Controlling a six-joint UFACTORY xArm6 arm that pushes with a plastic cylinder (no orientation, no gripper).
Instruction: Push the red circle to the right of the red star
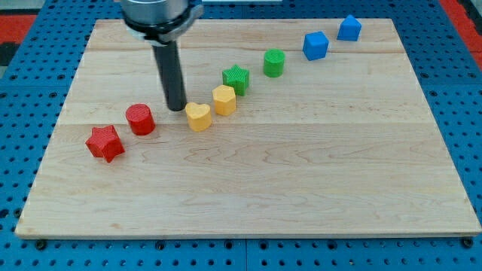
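Note:
The red circle (140,119) sits on the wooden board at the view's left, just up and right of the red star (104,143), with a narrow gap between them. My tip (176,108) stands on the board to the right of the red circle, a short gap away, and just left of the yellow heart (198,116). The dark rod rises from the tip to the arm at the view's top.
A diagonal row of blocks runs up to the right: yellow heart, yellow hexagon (224,99), green star (236,77), green cylinder (274,62), blue cube (315,45), blue house-shaped block (349,28). The board's edge (241,235) lies on a blue pegboard.

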